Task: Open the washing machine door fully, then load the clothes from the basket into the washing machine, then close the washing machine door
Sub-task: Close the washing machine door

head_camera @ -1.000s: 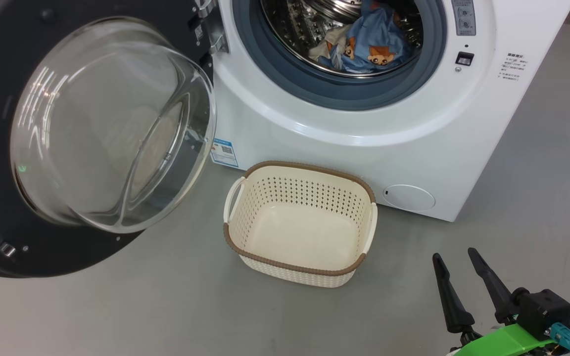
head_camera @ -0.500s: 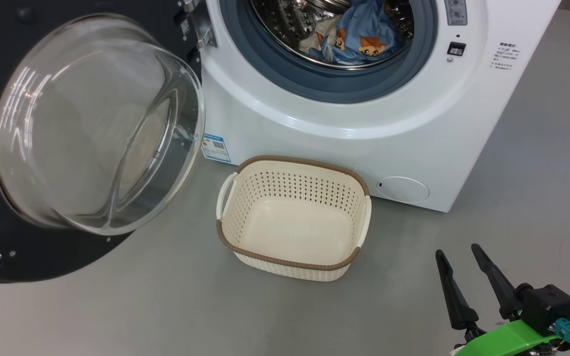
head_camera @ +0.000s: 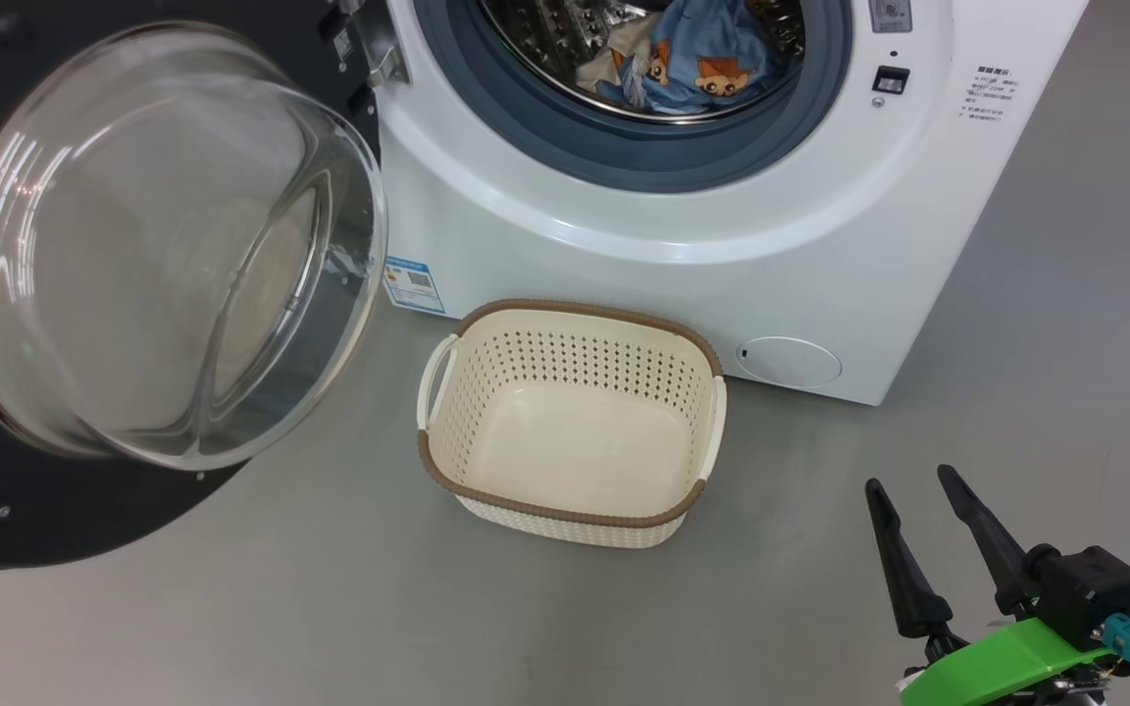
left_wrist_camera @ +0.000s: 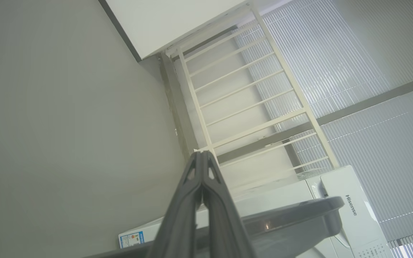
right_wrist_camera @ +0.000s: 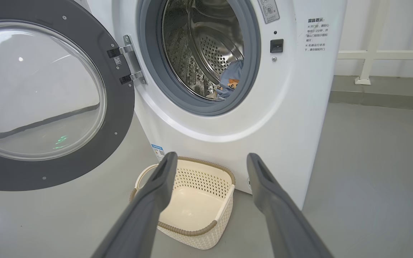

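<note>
Merely view shifted; clothes (head_camera: 702, 61), basket (head_camera: 590, 310), door (head_camera: 84, 515) unmoved; right claw (head_camera: 909, 479) spread.

Right gripper (right_wrist_camera: 210, 157) rises from the bottom edge, fingers spread wide apart. Beyond it stands a white washing machine (right_wrist_camera: 289, 107). Its door (right_wrist_camera: 122, 118) is swung open to the left on its hinge (right_wrist_camera: 132, 68), with the glass window facing out. Blue bear-print clothes (right_wrist_camera: 229, 80) lie low in the steel drum (right_wrist_camera: 206, 46). Basket (right_wrist_camera: 199, 233) sits on the grey floor (right_wrist_camera: 371, 172) just in front of the machine, cream bottom bare. White railing (right_wrist_camera: 371, 55) at far right.
</note>
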Tool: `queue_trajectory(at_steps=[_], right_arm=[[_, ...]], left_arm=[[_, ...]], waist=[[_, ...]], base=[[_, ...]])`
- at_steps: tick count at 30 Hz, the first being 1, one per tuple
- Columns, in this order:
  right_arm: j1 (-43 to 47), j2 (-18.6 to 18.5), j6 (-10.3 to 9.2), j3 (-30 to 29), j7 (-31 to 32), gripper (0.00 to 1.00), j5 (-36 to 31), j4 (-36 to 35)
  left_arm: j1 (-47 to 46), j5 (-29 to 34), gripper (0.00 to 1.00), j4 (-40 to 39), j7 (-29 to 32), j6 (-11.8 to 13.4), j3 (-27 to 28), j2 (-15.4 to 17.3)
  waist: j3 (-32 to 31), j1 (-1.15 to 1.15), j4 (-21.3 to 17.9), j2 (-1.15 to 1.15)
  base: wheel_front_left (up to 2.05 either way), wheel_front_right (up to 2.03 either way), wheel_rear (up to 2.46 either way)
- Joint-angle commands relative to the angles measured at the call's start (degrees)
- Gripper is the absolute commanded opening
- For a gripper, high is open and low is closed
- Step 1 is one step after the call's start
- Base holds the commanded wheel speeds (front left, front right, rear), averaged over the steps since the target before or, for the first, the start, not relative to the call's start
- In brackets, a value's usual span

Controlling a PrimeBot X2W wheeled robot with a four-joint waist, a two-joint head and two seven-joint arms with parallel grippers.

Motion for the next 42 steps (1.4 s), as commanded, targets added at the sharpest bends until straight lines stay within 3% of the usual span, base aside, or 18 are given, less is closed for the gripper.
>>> queue_trajectory(at_steps=[1, 13, 25, 42], right_arm=[[-1.67, -0.57, 0.35, 1.62, 0.19, 1.0, -0.62, -1.75], [-1.89, -1.3, 0.35, 2.04, 1.08, 1.0, -0.61, -2.59], [-2.7, -1.78, 0.35, 2.22, 1.66, 1.0, -0.6, -3.31], [-3.1, -1.64, 0.35, 2.26, 1.84, 1.0, -0.67, -3.37]], left_arm=[[-1.64, -0.87, 0.0, -0.81, 1.13, -0.37, 1.17, 4.34], [-3.01, -4.34, 0.0, 2.87, 8.9, 0.12, 0.73, 7.16], [-3.73, -4.81, 0.0, 3.65, 12.06, 1.09, -0.18, 8.33], [-1.94, -7.94, 0.0, 0.23, 20.35, 2.49, -0.92, 8.01]], waist=[[0.03, 0.0, -0.08, 0.0], [1.07, 0.0, -0.9, 0.0], [2.61, 0.0, -1.5, 0.0], [3.28, 0.0, -1.23, 0.0]], base=[[0.0, 0.0, 0.0], [0.0, 0.0, 0.0], [0.0, 0.0, 0.0], [0.0, 0.0, 0.0]])
